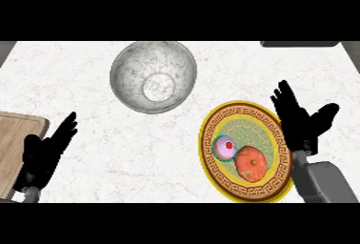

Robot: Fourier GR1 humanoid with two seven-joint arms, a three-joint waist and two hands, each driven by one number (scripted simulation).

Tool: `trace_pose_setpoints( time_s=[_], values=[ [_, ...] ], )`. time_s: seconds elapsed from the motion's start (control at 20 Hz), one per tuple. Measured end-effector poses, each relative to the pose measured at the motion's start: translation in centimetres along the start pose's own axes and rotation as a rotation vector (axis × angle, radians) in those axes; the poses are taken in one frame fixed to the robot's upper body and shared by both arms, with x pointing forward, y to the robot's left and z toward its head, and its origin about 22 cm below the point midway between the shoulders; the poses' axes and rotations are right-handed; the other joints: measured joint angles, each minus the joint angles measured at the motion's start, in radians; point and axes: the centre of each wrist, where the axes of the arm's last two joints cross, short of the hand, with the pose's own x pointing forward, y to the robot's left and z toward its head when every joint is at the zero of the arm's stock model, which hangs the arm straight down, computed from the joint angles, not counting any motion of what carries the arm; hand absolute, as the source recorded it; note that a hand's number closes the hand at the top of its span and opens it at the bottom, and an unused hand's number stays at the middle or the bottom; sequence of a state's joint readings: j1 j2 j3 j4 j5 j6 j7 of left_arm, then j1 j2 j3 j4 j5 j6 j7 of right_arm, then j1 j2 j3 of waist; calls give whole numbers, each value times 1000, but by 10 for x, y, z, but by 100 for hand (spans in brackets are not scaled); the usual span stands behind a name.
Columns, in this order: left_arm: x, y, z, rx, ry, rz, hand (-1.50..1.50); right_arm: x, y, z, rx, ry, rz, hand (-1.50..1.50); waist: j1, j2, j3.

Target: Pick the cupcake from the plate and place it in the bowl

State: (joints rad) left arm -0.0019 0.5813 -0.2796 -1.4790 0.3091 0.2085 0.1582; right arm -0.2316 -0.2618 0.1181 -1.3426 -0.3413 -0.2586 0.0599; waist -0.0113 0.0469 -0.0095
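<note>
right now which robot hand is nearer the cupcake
Right. The right robot hand is open over the plate's right rim, just beyond the cupcake. The left robot hand rests far across the counter by the wooden board.

Cupcake (225, 147) on plate (211, 138), right of bowl (153, 76).

Bright even light; faint shadows; no glare.

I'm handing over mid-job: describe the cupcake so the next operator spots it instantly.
Find the gold-rimmed patterned plate at the counter's right, below and right of the grey bowl. Two items sit on it: the cupcake is the smaller one toward the plate's left, pale pink with a red dot on top, unlike the orange round item beside it.
</note>
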Motion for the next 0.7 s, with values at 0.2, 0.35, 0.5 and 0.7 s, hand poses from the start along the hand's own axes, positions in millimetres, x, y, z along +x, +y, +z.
trace_pose_setpoints(
  time_s=[0.2,0.35,0.5,0.7],
  values=[
    [25,3,-8,33,-129,30,0,21,57,6,352,-89,-63,-150,32,-37,7],
    [54,5,-16,64,-271,68,0,59,104,14,664,-272,-23,-150,69,-72,4],
    [68,14,-20,139,-372,129,0,75,124,38,753,-480,51,-150,33,-72,5],
    [84,26,-25,200,-448,172,0,69,121,78,841,-666,94,-150,0,-63,8]
  ],
)
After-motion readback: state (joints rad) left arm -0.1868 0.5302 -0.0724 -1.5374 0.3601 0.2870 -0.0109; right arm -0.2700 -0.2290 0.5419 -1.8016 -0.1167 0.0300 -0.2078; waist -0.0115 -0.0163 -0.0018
